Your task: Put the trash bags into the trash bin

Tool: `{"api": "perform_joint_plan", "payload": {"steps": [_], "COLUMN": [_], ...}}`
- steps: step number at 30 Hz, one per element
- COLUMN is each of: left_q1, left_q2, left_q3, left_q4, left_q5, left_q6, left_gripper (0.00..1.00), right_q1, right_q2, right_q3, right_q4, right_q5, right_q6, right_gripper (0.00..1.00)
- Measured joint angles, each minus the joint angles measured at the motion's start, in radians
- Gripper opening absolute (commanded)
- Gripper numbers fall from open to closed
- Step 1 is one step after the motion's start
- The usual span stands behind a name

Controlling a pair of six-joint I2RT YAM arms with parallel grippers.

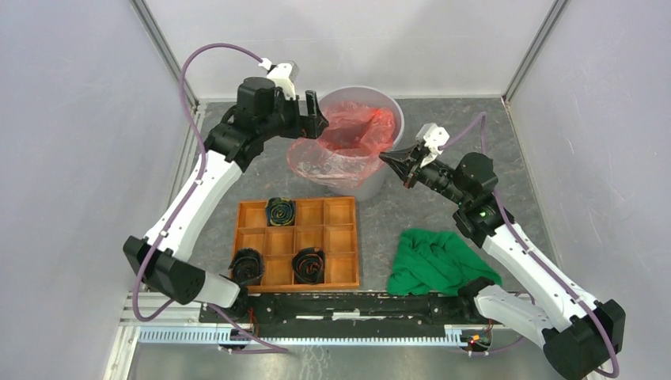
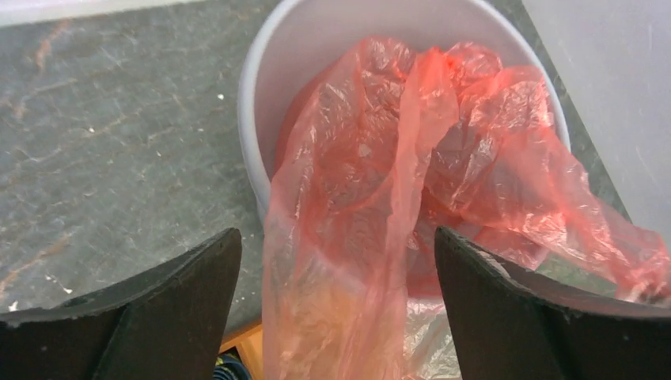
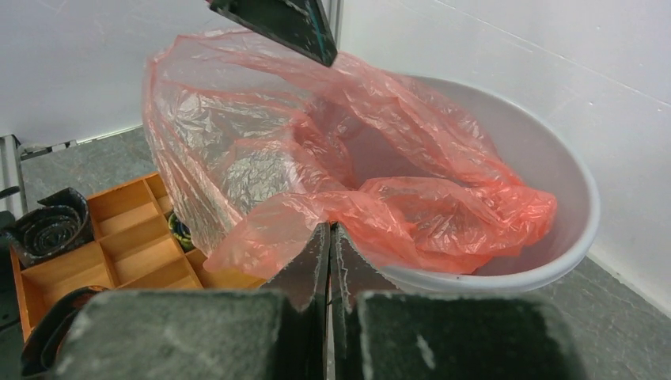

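Right gripper (image 3: 330,231) pinching red bag (image 3: 237,134), left gripper (image 2: 336,235) spread (over bin (image 2: 252,87)), scuffed grey tabletop (image 2: 119,119), white walls (image 1: 332,39).

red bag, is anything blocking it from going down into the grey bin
Nothing visible does. The red bag lies partly inside the grey bin; the rest drapes over its front rim. The right claw is shut on the bag's edge.
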Motion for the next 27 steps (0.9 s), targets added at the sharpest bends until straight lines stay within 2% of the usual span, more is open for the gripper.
{"api": "perform_joint_plan", "payload": {"steps": [3, 6, 11, 12, 14, 15, 19, 21, 27], "left_q1": [0.0, 0.001, 0.001, 0.001, 0.001, 0.001, 0.001, 0.001, 0.002], "left_q2": [0.035, 0.038, 0.037, 0.04, 0.052, 0.063, 0.1, 0.076, -0.276], "left_q3": [0.001, 0.001, 0.001, 0.001, 0.009, 0.019, 0.049, 0.008, -0.412], "left_q4": [-0.015, -0.011, 0.015, 0.021, 0.029, 0.028, 0.032, 0.077, 0.341], "left_q5": [0.027, 0.075, 0.144, 0.156, 0.174, 0.181, 0.165, 0.15, 0.082], "left_q6": [0.0, -0.002, -0.002, -0.003, -0.002, -0.003, 0.001, 0.007, 0.012], "left_gripper": [0.78, 0.67, 0.4, 0.32, 0.09, 0.03, 0.02, 0.02, 0.02], "right_q1": [0.0, 0.0, 0.0, 0.0, 0.0, 0.0, 0.0, 0.0, 0.0], "right_q2": [-0.019, -0.026, -0.034, -0.035, -0.04, -0.044, -0.074, -0.093, -0.148], "right_q3": [-0.014, -0.021, -0.037, -0.039, -0.041, -0.043, -0.055, -0.064, -0.114], "right_q4": [0.0, -0.001, -0.006, -0.008, -0.01, -0.013, -0.036, -0.061, -0.178], "right_q5": [-0.01, -0.019, -0.041, -0.043, -0.045, -0.047, -0.049, -0.048, -0.01], "right_q6": [-0.01, -0.013, -0.013, -0.013, -0.013, -0.013, -0.001, 0.006, 0.043], "right_gripper": [0.01, 0.01, 0.01, 0.01, 0.01, 0.01, 0.01, 0.01, 0.02]}}
